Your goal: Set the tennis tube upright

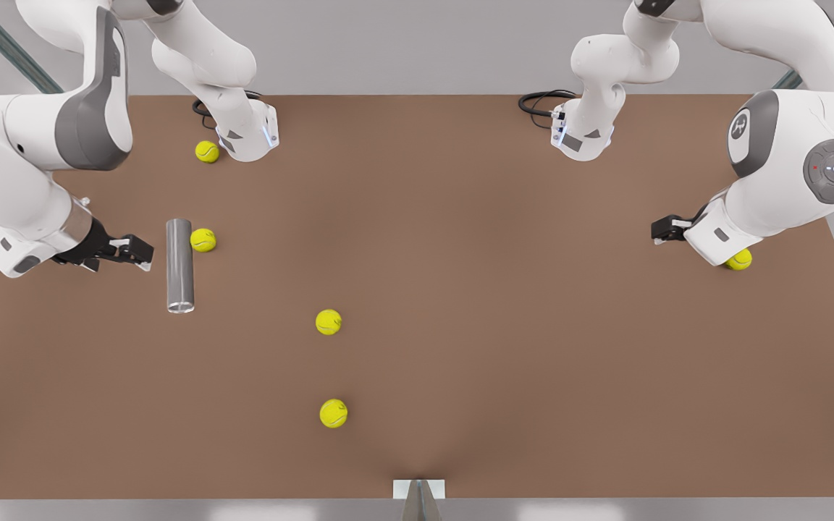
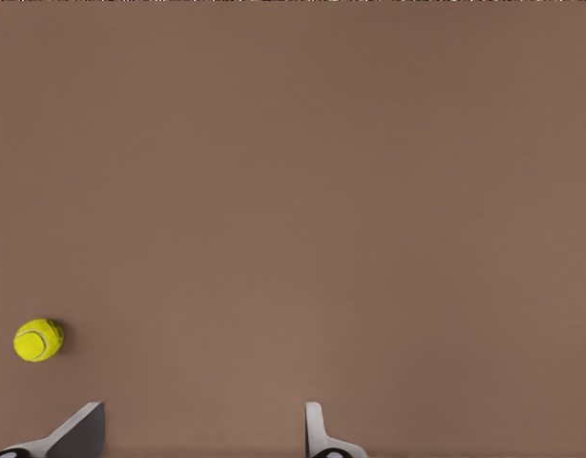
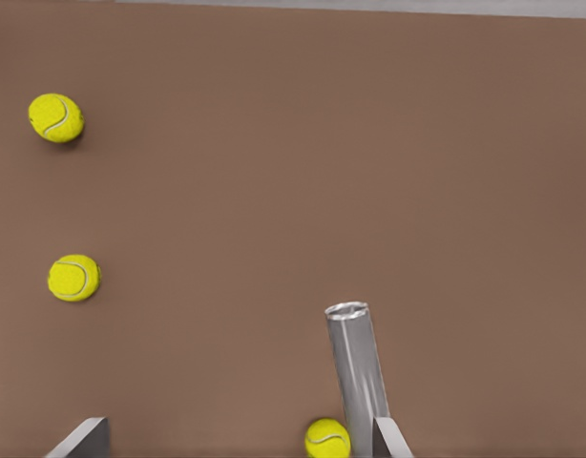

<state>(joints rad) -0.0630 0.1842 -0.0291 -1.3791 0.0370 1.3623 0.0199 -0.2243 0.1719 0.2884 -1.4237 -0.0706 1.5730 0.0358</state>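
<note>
Two grippers hang open. At the front view's left, the right gripper (image 1: 143, 255) hovers just beside the tennis tube (image 1: 179, 265), which lies flat; the approach is under way, with closing on the tube next. At far right, the left gripper (image 1: 659, 231) waits.

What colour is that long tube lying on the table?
Shiny silver-grey, with a pale rim at its open end. The tube shows best in the front view.

light: even, soft, bright; shadows: faint, small beside balls (image 1: 328, 322); glare: none; blur: none
</note>
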